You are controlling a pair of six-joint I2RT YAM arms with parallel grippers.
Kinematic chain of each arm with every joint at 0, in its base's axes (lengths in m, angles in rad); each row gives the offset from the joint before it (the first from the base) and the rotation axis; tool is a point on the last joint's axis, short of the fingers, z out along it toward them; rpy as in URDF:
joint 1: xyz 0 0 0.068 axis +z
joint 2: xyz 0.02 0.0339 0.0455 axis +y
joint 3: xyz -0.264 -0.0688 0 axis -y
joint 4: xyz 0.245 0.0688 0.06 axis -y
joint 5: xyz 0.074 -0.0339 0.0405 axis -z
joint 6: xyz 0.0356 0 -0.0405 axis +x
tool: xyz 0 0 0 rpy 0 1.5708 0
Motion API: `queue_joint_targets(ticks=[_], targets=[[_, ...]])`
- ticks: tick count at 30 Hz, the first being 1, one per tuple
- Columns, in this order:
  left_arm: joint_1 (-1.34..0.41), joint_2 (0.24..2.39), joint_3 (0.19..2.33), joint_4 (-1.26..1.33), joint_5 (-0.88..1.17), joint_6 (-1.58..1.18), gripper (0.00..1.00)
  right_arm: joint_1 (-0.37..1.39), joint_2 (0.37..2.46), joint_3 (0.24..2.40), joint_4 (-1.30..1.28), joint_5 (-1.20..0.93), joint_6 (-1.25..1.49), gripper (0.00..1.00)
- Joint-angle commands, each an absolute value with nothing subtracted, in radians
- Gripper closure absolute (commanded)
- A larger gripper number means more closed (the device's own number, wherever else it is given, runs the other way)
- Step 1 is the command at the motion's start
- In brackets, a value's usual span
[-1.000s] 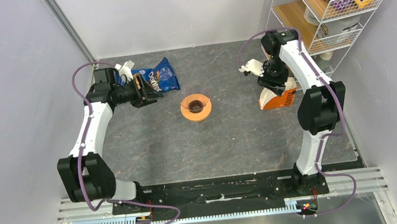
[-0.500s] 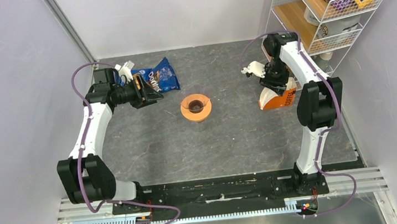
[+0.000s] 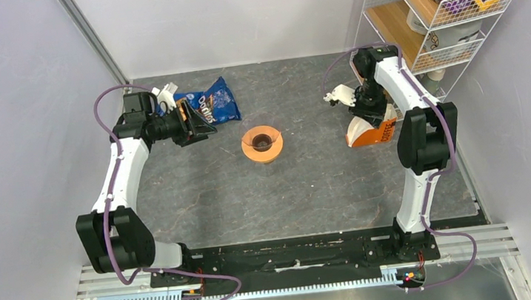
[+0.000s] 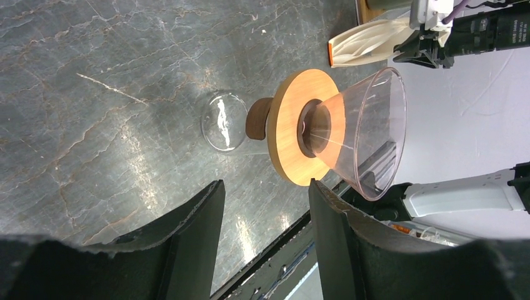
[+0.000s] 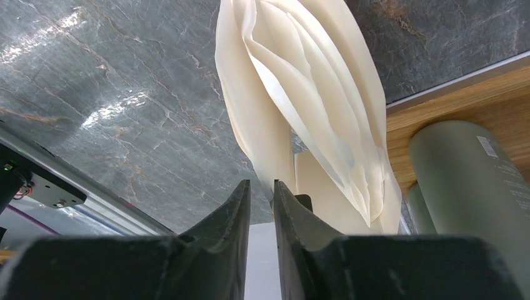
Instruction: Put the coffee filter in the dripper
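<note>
The dark stone bench is carrying everything. On its right side the orange-and-white pack is lying, and the right arm is bending down over it. The dripper is standing in the middle of the bench, well apart from the pack, and it is looking empty. The coffee filter is sitting in the pack among other white leaves, all fanned out.

The right fingers are standing almost together, with only a thin slit between them, at the edge of the leaves. I cannot tell if paper is inside the slit. The left fingers are standing wide apart, holding nothing and pointing at the dripper.

I think the step in hand is taking one filter. To do it well, the right fingers should be pinching only the outer leaf near its rim. Then they should be pulling slowly, so the other leaves are not following and the thin paper is not tearing.
</note>
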State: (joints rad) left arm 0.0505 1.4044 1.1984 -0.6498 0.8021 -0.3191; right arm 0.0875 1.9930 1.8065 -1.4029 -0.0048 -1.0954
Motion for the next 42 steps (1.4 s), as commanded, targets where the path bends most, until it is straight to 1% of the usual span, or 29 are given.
queue_joint_targets(ticks=[1,10,16,34,42], targets=[[0.058,1.387,1.235,-0.647,0.799,-0.279,0.4,0.083,1.97,1.824,-1.411,0.003,-1.173,0.78],[0.062,1.399,1.233,-0.647,0.8,-0.285,0.4,0.082,1.954,1.849,-1.437,0.003,-1.175,1.0],[0.064,1.387,1.24,-0.647,0.802,-0.286,0.4,0.08,1.909,1.857,-1.437,-0.024,-1.18,1.0],[0.064,1.332,1.23,-0.616,0.75,-0.271,0.39,0.078,1.656,1.843,-1.436,-0.126,-1.194,1.0],[0.064,1.332,1.24,-0.565,0.745,-0.298,0.39,0.077,1.594,1.824,-1.372,-0.141,-1.163,1.0]])
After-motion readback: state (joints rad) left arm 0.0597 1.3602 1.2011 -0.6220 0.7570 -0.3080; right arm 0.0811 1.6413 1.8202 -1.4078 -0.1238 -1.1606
